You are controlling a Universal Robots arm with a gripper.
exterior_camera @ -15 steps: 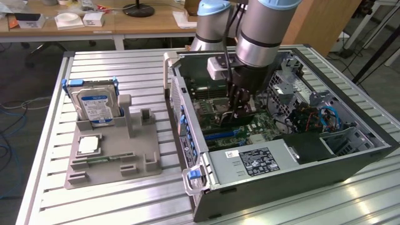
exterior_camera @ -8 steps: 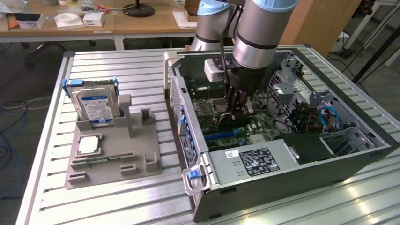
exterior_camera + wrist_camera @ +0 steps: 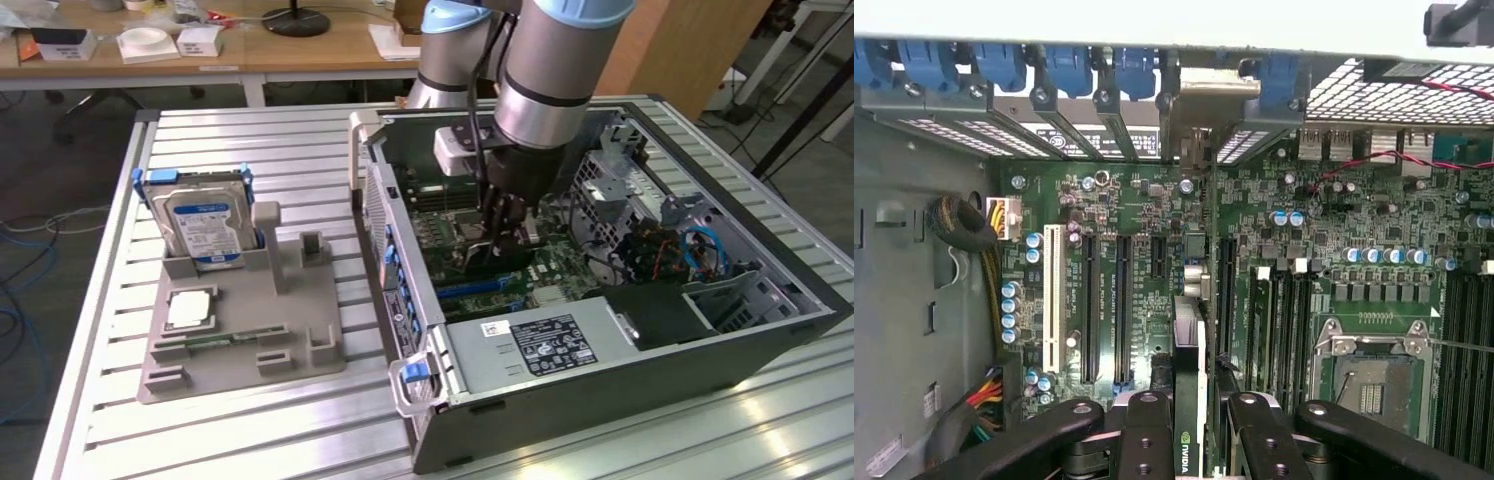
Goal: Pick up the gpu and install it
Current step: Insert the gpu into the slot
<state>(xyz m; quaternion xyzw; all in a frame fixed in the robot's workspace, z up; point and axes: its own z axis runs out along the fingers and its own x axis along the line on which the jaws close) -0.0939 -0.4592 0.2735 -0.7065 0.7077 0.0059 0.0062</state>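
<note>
Arm: a grey robot arm [image 3: 554, 70] reaches down into an open computer case [image 3: 601, 380] lying on its side on the bench [image 3: 267, 440].
Gripper: the gripper [image 3: 1194, 405] hangs over the motherboard [image 3: 1144, 200]. Its black fingers [image 3: 1144, 440] are clamped on the gpu [image 3: 1189, 340].
Gpu position: on edge between the fingers, one finger against each flat face, beside the long black slots [image 3: 1091, 310].
Bench edge at the exterior view's left: a grey holder [image 3: 240, 350] with a silver hard drive [image 3: 200, 225] upright in it.
</note>
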